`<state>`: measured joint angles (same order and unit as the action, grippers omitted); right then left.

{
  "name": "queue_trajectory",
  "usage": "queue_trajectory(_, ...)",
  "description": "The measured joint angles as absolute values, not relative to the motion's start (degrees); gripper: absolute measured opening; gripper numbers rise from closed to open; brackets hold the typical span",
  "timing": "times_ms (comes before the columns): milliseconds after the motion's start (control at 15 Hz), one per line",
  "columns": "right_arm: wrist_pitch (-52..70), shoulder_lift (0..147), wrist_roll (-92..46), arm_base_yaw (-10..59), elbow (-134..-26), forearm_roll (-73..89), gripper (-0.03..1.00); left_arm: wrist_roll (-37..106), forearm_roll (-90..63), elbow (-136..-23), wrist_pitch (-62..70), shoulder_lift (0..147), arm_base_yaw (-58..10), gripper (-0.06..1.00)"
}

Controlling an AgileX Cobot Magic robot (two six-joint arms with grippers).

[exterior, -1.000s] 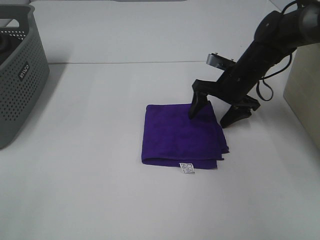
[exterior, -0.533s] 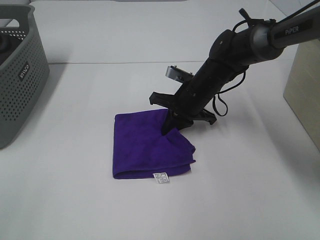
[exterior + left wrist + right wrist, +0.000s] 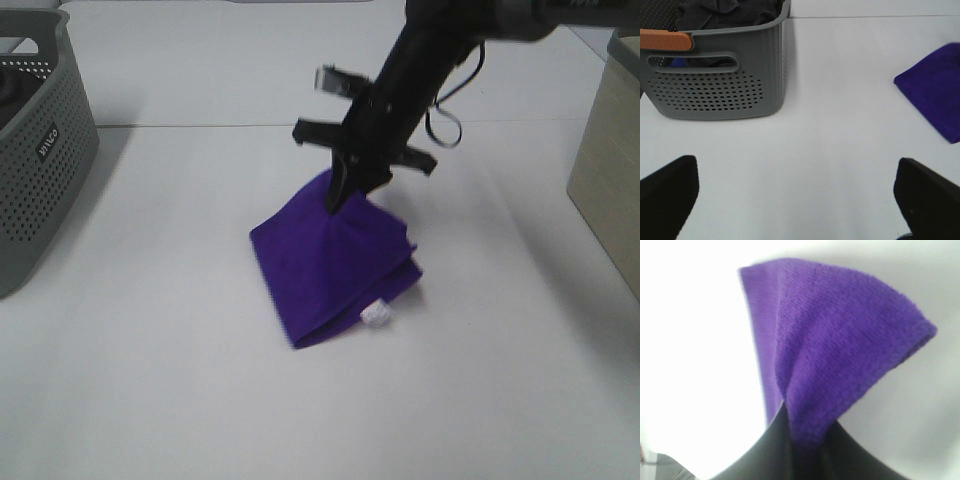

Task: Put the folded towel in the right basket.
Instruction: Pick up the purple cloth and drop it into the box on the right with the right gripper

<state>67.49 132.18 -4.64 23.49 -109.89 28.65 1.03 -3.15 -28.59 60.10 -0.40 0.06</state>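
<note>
Well off to the right of the grey basket (image 3: 40,150), out on the white worktop (image 3: 150,380), is the purple towel (image 3: 335,260). It's pinched by its top corner in the right hand (image 3: 345,195), so it hangs like a little tent. The peak is up off the worktop, and the lower folded layers fan out and rest on the surface. The right wrist view shows it best: both dark fingers (image 3: 765,450) are clamped tight on a bunched fold of the terry cloth. A small white tag (image 3: 376,315) sticks out at the towel's bottom edge, on the side away from the grey basket.

Past the towel, farther again from the grey basket, a beige container (image 3: 605,170) sits at the edge of the high view. The towel isn't touching it and lies between it and the grey basket.

The left hand (image 3: 797,192) is spread wide, hovering over bare worktop just in front of the grey basket. That basket has an orange handle (image 3: 665,40) and dark clothes (image 3: 725,12) piled inside.
</note>
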Motion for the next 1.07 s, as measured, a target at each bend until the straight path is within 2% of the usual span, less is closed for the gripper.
queue_trajectory(133, 68.7, 123.07, -1.72, 23.2, -119.58, 20.57, 0.07, 1.03, -3.15, -28.59, 60.1, -0.4, 0.06, 0.99)
queue_trajectory(400, 69.16, 108.8, -0.8, 16.62, -120.09, 10.08, 0.07, 1.15, -3.15, -28.59, 60.1, -0.4, 0.06, 0.99)
queue_trajectory(600, 69.27, 98.2, -0.69, 6.47, -120.09, -4.13, 0.07, 1.15, -3.15, -28.59, 60.1, -0.4, 0.06, 0.99)
queue_trajectory(800, 69.61, 95.8, -0.46, -2.75, -120.44, -11.46, 0.07, 1.15, -3.15, -28.59, 60.1, -0.4, 0.06, 0.99)
queue_trajectory(933, 70.07, 97.86, -0.46, -8.02, -120.44, -10.77, 0.07, 1.15, -3.15, -28.59, 60.1, -0.4, 0.06, 0.99)
queue_trajectory(1067, 70.07, 100.78, -0.86, -9.57, -120.44, -10.03, 0.07, 1.15, -3.15, -28.59, 60.1, -0.4, 0.06, 0.99)
